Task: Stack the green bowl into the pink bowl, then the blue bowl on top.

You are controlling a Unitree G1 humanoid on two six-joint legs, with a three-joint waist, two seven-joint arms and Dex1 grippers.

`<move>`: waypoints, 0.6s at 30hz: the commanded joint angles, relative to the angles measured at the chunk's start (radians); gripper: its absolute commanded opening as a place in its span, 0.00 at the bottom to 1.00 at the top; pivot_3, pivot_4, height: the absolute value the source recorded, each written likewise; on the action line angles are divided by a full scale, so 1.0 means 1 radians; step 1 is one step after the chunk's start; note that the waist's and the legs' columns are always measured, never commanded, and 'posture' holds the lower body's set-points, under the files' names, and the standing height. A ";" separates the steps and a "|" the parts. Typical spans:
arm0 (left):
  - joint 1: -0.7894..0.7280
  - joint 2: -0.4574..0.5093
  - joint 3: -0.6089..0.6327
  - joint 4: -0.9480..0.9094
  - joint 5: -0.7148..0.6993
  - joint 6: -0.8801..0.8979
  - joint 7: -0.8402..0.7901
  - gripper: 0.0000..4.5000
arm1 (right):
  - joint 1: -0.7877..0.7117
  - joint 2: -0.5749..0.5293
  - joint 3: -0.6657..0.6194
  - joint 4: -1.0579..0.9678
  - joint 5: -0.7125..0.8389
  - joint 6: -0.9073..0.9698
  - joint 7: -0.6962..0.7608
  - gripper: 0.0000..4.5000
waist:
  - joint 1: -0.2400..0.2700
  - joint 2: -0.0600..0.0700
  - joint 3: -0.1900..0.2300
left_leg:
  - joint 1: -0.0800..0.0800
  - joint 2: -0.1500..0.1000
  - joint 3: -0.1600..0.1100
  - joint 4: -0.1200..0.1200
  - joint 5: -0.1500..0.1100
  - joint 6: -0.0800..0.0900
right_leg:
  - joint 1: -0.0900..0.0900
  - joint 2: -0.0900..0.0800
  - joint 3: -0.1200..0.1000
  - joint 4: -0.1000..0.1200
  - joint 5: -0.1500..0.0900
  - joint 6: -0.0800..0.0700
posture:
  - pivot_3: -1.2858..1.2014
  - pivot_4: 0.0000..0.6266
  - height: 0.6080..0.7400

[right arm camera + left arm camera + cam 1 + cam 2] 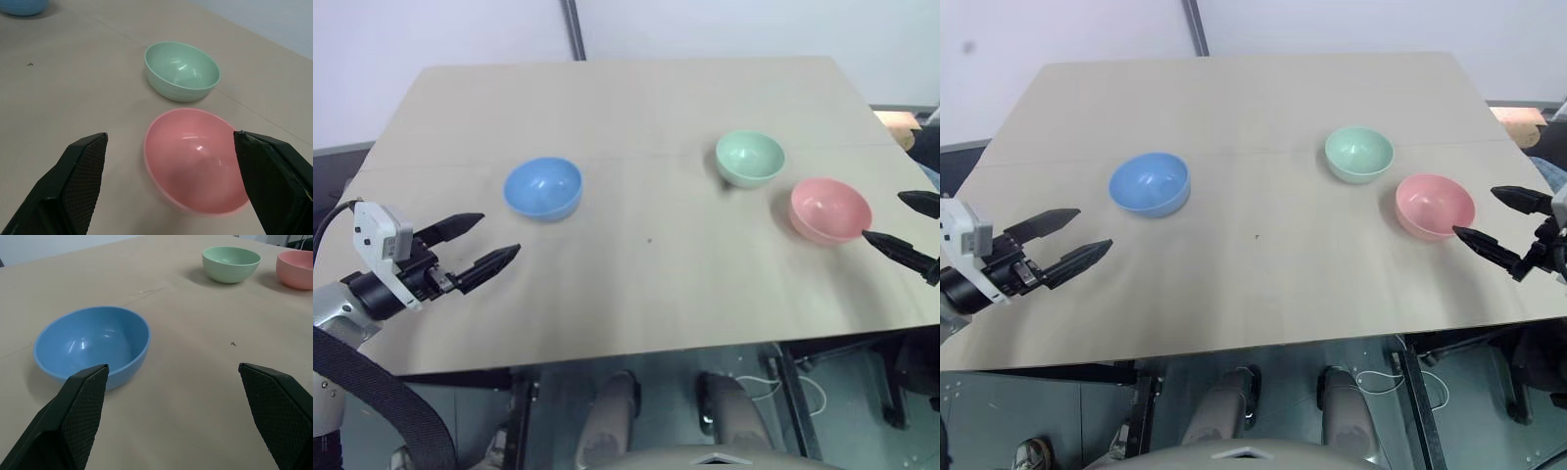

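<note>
Three same-sized bowls stand apart and upright on the light wooden table (636,108). The blue bowl (543,188) is on the left, the green bowl (750,158) right of centre, and the pink bowl (829,210) just right of and nearer than the green one. My left gripper (480,242) hovers open near the table's left front, a short way short of the blue bowl (93,345). My right gripper (1494,222) is open at the right edge, its fingers beside the pink bowl (195,159) without touching it; the green bowl (181,70) lies just beyond. Both grippers are empty.
The table's front edge (636,352) runs well nearer me than both grippers, with floor and cables beneath. A dark pole (574,27) rises behind the table's far edge. Some objects (901,127) sit past the table's right side.
</note>
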 commanded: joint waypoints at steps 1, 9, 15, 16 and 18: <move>-0.030 0.026 0.018 0.022 -0.009 -0.002 -0.027 1.00 | -0.036 0.000 0.000 -0.012 -0.003 -0.014 -0.027 0.99 | 0.000 0.000 0.000 | 0.000 0.000 0.000 0.000 0.000 0.000 | 0.000 0.000 0.000 0.000 0.000 0.000 | 0.52 0.24 1.00; -0.151 -0.009 -0.060 0.041 -0.033 -0.021 -0.073 1.00 | -0.116 0.064 0.151 -0.051 -0.122 0.002 -0.213 0.99 | -0.001 0.000 0.000 | 0.001 -0.001 0.001 0.001 0.000 0.000 | 0.001 0.000 0.001 0.000 0.000 0.000 | 0.52 0.24 1.00; -0.217 -0.025 -0.145 -0.018 -0.093 -0.049 -0.228 1.00 | -0.241 0.067 0.378 0.009 -0.230 0.133 -0.297 0.99 | -0.003 0.000 0.000 | 0.000 -0.001 0.002 0.001 0.000 0.000 | 0.000 0.001 0.001 0.001 0.001 0.000 | 0.52 0.24 1.00; -0.223 -0.026 -0.155 -0.028 -0.103 -0.047 -0.239 1.00 | -0.261 0.067 0.408 0.029 -0.248 0.148 -0.302 0.99 | -0.003 0.000 0.000 | 0.001 -0.001 0.002 0.001 0.000 0.000 | 0.000 0.001 0.001 0.001 0.001 0.000 | 0.52 0.24 1.00; -0.234 -0.026 -0.174 -0.039 -0.115 -0.043 -0.265 1.00 | -0.295 0.078 0.458 0.070 -0.276 0.151 -0.304 0.99 | -0.003 0.000 0.000 | 0.000 -0.001 0.002 0.001 0.000 0.000 | 0.000 0.001 0.001 0.001 0.001 -0.001 | 0.52 0.24 1.00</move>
